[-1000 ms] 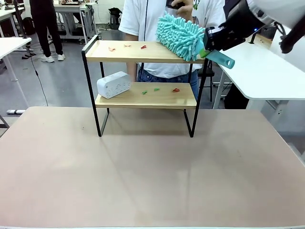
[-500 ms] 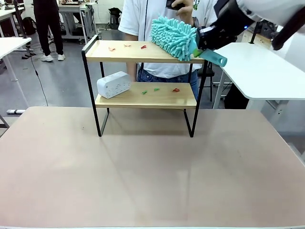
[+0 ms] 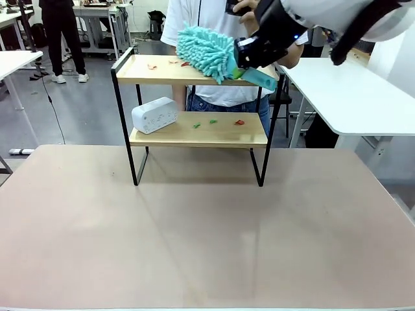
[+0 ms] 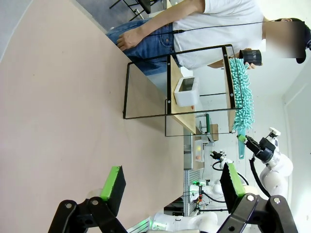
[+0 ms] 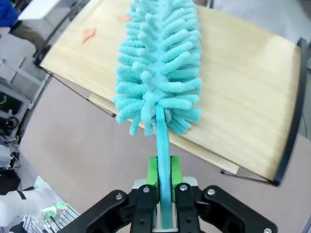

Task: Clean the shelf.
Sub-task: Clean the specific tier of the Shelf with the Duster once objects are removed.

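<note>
The shelf (image 3: 194, 70) stands at the table's far side, with small red and orange scraps (image 3: 152, 65) on its top board and green and red scraps (image 3: 213, 121) on the lower one. My right gripper (image 3: 245, 63) is shut on the handle of a fluffy teal duster (image 3: 206, 52), whose head lies across the middle of the top board. In the right wrist view the duster (image 5: 158, 68) rests on the top board (image 5: 243, 87), with orange scraps (image 5: 89, 34) just beyond its head and the right gripper (image 5: 164, 177) clamped on the handle. My left gripper (image 4: 172, 182) is open and holds nothing, well back from the shelf (image 4: 177, 73).
A white box-shaped device (image 3: 154, 115) sits at the left end of the lower board. A person in a white shirt (image 3: 214, 19) stands right behind the shelf. White tables (image 3: 350, 97) flank it at the right and far left. The brown table (image 3: 194, 233) lies in front.
My right gripper has swept the duster leftward along the top board, from its right end to about the middle. The left gripper has stayed open.
</note>
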Action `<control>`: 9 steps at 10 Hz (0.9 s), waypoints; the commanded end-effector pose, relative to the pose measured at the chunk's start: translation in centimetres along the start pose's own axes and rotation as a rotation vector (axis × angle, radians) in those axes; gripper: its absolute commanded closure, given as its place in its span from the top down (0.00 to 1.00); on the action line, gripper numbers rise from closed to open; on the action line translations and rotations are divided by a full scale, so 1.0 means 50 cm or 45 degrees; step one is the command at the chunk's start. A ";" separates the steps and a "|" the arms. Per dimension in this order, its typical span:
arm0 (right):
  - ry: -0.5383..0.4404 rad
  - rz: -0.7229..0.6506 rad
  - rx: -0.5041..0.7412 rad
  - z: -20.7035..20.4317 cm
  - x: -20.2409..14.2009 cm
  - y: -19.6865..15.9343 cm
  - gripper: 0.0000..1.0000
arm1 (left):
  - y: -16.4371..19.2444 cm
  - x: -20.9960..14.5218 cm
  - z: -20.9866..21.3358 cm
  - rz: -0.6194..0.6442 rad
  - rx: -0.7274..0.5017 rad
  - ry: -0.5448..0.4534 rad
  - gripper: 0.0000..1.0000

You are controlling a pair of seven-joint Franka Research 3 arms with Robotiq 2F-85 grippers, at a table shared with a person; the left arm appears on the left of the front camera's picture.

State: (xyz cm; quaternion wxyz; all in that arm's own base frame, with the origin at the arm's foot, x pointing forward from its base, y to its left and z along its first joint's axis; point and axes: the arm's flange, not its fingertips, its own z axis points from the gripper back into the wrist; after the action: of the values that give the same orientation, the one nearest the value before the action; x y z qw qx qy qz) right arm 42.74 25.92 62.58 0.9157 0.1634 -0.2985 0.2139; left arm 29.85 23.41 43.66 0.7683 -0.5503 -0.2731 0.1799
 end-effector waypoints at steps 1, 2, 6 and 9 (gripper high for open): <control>0.070 0.042 0.086 -0.011 0.016 0.020 0.12 | -0.005 -0.002 0.003 -0.014 -0.011 0.008 1.00; 0.102 0.074 0.101 -0.011 0.019 0.023 0.12 | -0.005 -0.002 0.003 -0.014 -0.011 0.008 1.00; 0.291 0.325 0.328 0.033 0.030 0.015 0.12 | -0.005 -0.002 0.003 -0.014 -0.011 0.008 1.00; 0.311 0.416 0.442 0.072 0.021 -0.005 0.12 | -0.005 -0.002 0.003 -0.014 -0.011 0.008 1.00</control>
State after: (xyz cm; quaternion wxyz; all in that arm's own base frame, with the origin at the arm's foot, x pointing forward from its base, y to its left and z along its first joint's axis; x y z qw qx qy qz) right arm 41.95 25.59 65.69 0.8688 0.2257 -0.1768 0.4037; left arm 29.85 23.41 43.66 0.7683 -0.5504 -0.2730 0.1798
